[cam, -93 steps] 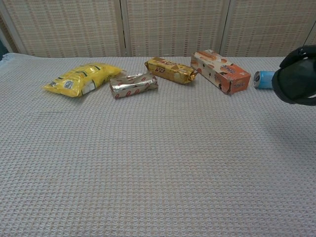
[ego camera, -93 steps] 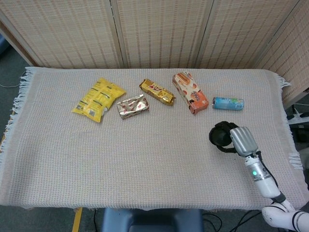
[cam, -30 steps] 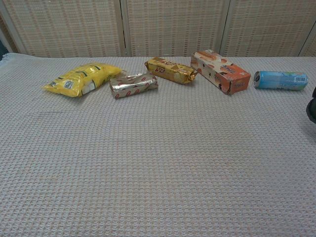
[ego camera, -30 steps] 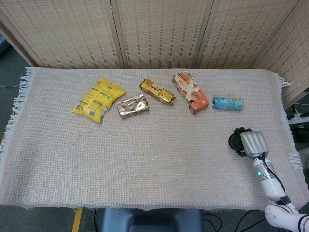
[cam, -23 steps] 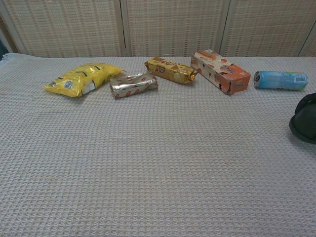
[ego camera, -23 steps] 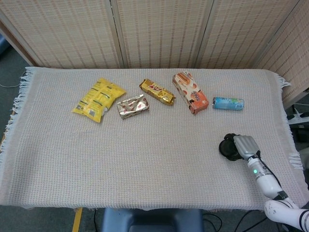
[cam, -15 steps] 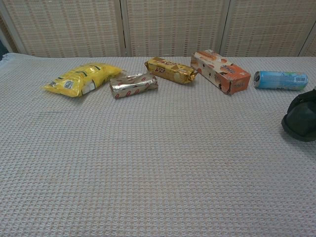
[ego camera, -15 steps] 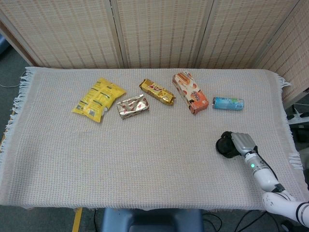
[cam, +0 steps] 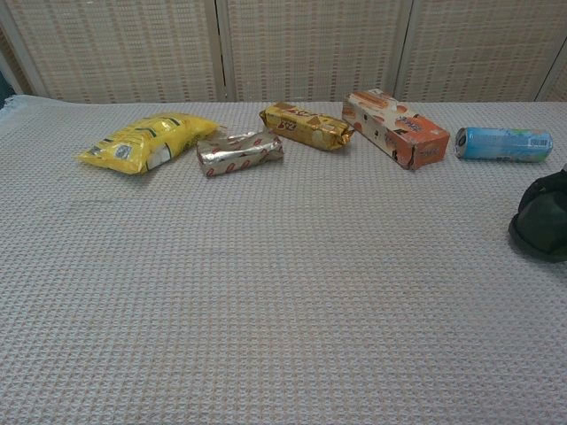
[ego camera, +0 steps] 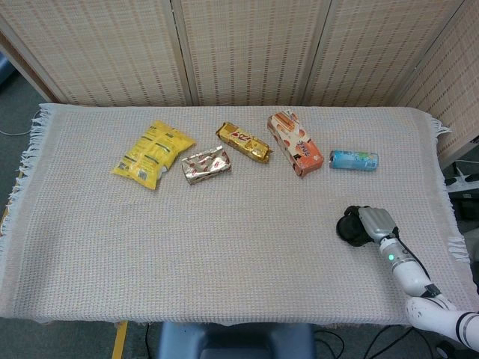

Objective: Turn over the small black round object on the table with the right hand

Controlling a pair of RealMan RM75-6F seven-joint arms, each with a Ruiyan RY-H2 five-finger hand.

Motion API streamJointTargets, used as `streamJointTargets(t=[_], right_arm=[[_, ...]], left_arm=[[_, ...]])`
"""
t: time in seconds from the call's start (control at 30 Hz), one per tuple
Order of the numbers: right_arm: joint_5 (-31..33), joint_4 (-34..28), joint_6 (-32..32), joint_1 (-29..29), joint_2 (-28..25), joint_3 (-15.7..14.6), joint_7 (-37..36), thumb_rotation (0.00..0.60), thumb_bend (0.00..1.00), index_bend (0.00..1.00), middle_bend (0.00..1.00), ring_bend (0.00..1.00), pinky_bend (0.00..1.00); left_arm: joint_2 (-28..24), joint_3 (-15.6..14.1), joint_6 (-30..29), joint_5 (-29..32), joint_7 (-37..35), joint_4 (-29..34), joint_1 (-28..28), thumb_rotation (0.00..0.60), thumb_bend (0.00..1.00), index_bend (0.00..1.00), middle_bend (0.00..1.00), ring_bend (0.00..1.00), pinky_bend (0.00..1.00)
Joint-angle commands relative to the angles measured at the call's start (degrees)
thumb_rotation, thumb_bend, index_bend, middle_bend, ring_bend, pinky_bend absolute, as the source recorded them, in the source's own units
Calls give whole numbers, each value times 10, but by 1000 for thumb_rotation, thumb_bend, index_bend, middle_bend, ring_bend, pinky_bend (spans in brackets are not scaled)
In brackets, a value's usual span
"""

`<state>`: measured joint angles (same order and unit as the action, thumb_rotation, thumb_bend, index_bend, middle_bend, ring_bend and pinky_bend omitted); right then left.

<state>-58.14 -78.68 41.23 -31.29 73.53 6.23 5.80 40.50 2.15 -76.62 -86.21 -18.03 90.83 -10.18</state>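
Curling around something dark, the fingers (ego camera: 349, 226) of the right hand (ego camera: 368, 225) are black themselves, so from the head view it is hard to part them from the small black round object (cam: 540, 226); they look clenched on it, though I cannot be sure of the grip. Over the last few seconds that hand has swung about near the right edge of the surface (ego camera: 224, 247): further in toward the middle at first, then out toward the right edge, and now back a little, settling low near the front right corner. In the past half second it has barely shifted, which reads to me as the object being set down or steadied on the cloth, the turn either just finished or about to finish. In the chest view the dark round shape sits at the far right edge of the picture, low on the weave, dome-like with a flatter rim below; which face is up I cannot tell. Further out, the blue can (ego camera: 353, 159) lies behind it toward the back right, well apart, with the orange box (ego camera: 294, 143) beside that. No left hand shows anywhere.
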Motion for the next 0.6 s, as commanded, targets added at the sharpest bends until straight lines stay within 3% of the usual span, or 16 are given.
streamJointTargets(t=[0.03, 0.17, 0.27, 0.47, 0.6], right_arm=[[-9, 1, 5, 1, 0, -3, -3, 600, 266, 628, 196, 116, 524], [-20, 4, 8, 3, -1, -6, -8, 600, 267, 607, 126, 34, 340], [-22, 3, 3, 2, -5, -10, -11, 600, 262, 514, 55, 0, 173], [-21, -1, -11, -2, -14, -17, -10, 600, 207, 271, 0, 0, 23], [-15, -6, -23, -6, -23, -21, -9, 600, 186, 100, 0, 0, 1]], left_arm=[[0, 0, 0, 0, 0, 0, 0, 600, 530, 512, 150, 191, 525], [0, 0, -1, -1, -1, 0, 0, 600, 529, 523, 154, 190, 525], [0, 0, -1, -1, -1, 0, 0, 600, 529, 526, 155, 191, 526], [0, 0, -1, -1, 0, 0, 1, 600, 529, 526, 157, 191, 525], [0, 0, -1, -1, -2, -1, 1, 600, 528, 524, 157, 192, 525]])
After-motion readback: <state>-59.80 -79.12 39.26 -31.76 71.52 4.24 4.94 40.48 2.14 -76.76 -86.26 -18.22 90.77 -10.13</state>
